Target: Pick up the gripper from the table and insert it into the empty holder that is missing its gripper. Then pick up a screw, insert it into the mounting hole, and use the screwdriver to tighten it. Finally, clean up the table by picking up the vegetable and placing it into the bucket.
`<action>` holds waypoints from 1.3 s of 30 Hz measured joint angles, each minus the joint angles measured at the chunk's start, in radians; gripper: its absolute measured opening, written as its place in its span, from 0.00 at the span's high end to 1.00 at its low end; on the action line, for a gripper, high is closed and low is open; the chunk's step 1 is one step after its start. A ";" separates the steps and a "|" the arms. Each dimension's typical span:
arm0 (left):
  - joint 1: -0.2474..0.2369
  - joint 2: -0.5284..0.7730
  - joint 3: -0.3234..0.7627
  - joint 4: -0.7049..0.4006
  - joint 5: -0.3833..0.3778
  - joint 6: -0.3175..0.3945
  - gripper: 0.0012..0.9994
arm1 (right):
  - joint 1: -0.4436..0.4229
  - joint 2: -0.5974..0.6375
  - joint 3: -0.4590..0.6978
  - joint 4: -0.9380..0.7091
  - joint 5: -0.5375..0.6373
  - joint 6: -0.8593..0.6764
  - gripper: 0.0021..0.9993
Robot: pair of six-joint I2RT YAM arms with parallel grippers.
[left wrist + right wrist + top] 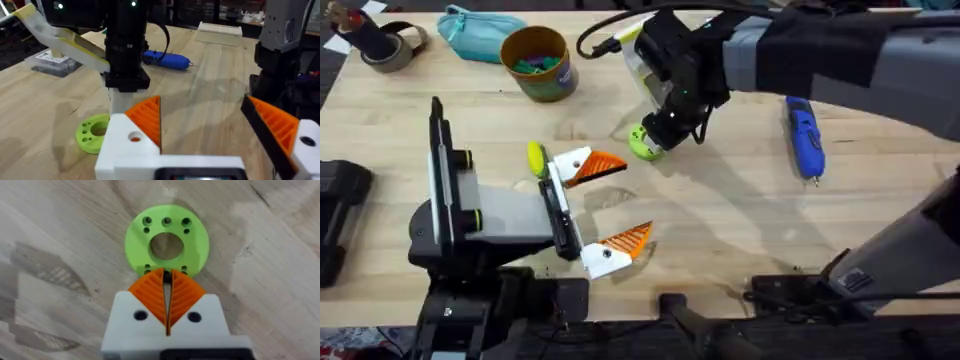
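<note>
**Spotter:** Well, starting at your left: the bucket (546, 84) stands at the far edge of the worktop (740, 220), just beside the teal pouch (478, 32), with small coloured bits already in it. Your left gripper (635, 198) lies low near the middle, its jaws spread wide and holding nothing.

**Operator:** And the right one?

**Spotter:** Your right gripper (167, 277) hangs directly over the lime-green disc (196, 245), the one ringed with small holes. Its jaws are pressed together. There is a dark sliver between the tips, and I cannot tell whether it is a screw. The screwdriver (803, 135) lies flat, well apart to your right.

**Operator:** What should worry me?

**Spotter:** Three things, I'd judge. The disc is thin and lies loose, so if you come down with the jaws together you will probably shove it across the wood rather than seat anything in a hole. If that sliver is a screw, a slack pinch would drop it. And your left jaws sit near the disc, so a careless sweep could knock the two arms together.
</note>
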 joint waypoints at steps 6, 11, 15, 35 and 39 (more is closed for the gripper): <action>0.000 0.000 0.000 0.000 0.000 0.000 0.01 | -0.001 -0.012 0.046 -0.044 0.001 0.000 1.00; 0.000 0.000 0.000 0.000 0.000 0.000 0.01 | -0.018 -0.088 0.146 -0.151 0.000 -0.003 1.00; 0.000 0.000 0.000 0.000 0.000 0.000 0.01 | -0.058 -0.154 0.264 -0.275 0.000 -0.030 1.00; 0.000 0.000 0.000 0.000 0.000 0.000 0.01 | -0.027 -0.182 0.648 -0.625 0.000 -0.161 1.00; 0.000 0.000 0.000 0.000 0.000 0.000 0.01 | 0.034 -0.178 0.648 -0.624 0.000 -0.177 1.00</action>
